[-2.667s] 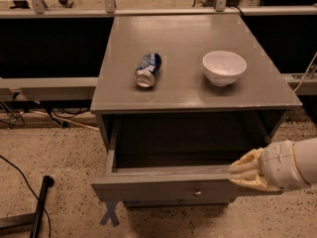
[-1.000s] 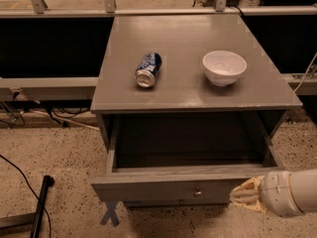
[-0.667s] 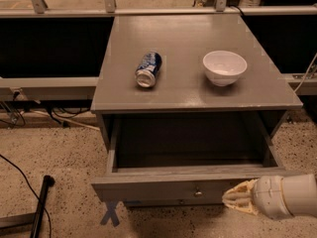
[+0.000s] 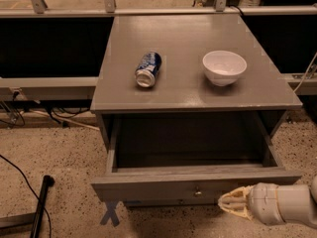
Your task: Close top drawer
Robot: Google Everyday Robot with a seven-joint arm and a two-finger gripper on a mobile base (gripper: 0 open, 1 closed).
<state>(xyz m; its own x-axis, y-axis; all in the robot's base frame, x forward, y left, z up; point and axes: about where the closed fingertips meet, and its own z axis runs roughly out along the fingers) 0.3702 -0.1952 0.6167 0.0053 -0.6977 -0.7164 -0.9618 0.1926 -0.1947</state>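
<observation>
Cream-tipped two-finger gripper (image 4: 229, 204) lower than 2.7 s ago. Then: level with top rim at right end of wide grey wooden top drawer (image 4: 148, 185). Now: down at lower edge of drawer's front panel, right part. Since 1.0 s ago also shifted left, tip nearer small round metal knob (image 4: 197, 192), now just right of it and slightly below. White arm (image 4: 282, 205) enters lower at right frame edge.

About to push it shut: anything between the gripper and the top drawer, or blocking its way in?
Nothing visible. The gripper is at the front of the top drawer, right of its knob; no object shows in the open box. The can and bowl sit up on top.
</observation>
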